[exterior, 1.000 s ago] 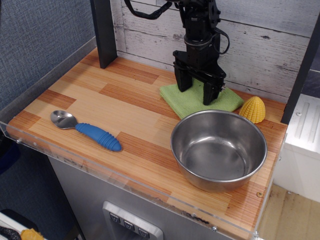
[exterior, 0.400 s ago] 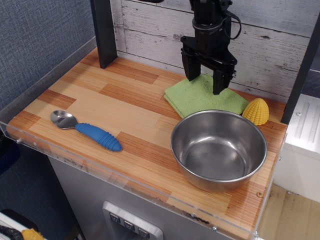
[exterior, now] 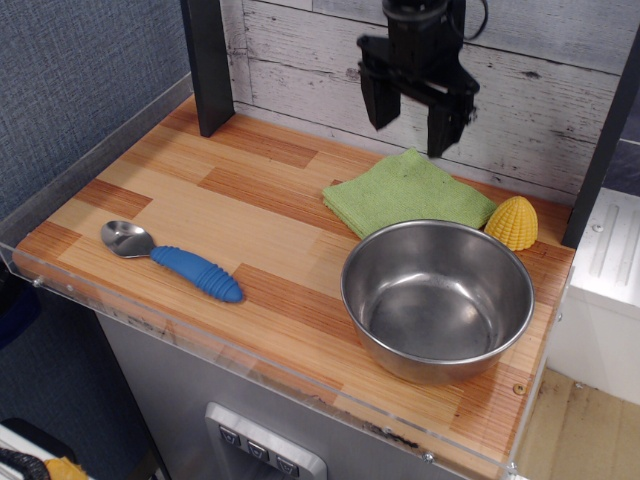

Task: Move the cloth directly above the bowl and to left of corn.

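The light green cloth (exterior: 405, 195) lies flat on the wooden table, just behind the steel bowl (exterior: 437, 295) and left of the yellow corn (exterior: 512, 221), whose edge it touches or nearly touches. My black gripper (exterior: 412, 135) hangs open and empty above the cloth's back part, well clear of it, in front of the white plank wall.
A spoon with a blue ribbed handle (exterior: 175, 260) lies at the front left. A dark post (exterior: 207, 65) stands at the back left. A clear lip (exterior: 250, 365) runs along the table's front edge. A white unit (exterior: 605, 270) stands to the right.
The gripper has let go of the cloth and risen straight up from it, staying open. The cloth now lies flat; the corn has shifted slightly right.
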